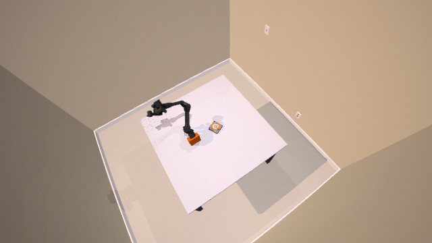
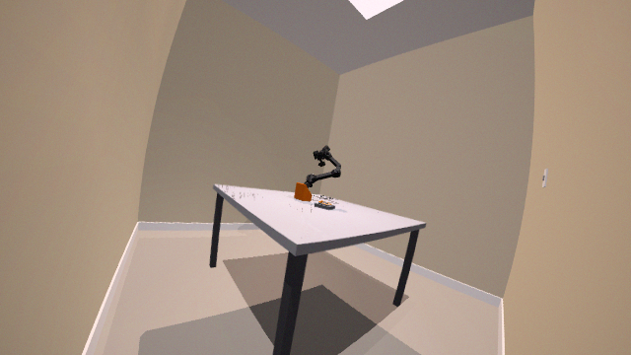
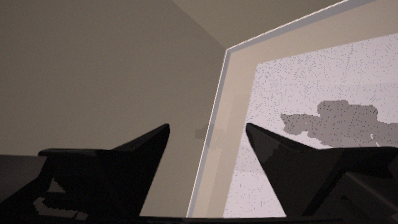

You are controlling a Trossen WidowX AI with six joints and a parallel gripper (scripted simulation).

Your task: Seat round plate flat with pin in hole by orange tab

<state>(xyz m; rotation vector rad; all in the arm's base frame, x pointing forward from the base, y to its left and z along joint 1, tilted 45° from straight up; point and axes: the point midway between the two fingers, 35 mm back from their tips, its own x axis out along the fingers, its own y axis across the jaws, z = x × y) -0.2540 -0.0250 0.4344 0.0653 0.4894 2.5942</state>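
Observation:
The round plate [image 1: 215,126] [image 2: 324,202] shows as a small orange and white disc on the dark square base [image 1: 217,131] [image 2: 325,206], which lies on the table. The tab, the hole, the pin and any tilt of the plate are too small to make out. My gripper [image 3: 207,127] is open, with nothing between its two dark fingers in the wrist view. It is held high over the table's far left side in the top view, well away from the plate and not touching it. The wrist view shows neither plate nor base.
The orange block [image 1: 194,139] [image 2: 303,192] at the arm's foot stands on the white table [image 1: 223,162] [image 2: 315,229], beside the base. The black arm [image 1: 187,116] [image 2: 336,173] rises from it and bends away from the plate. Walls surround the table.

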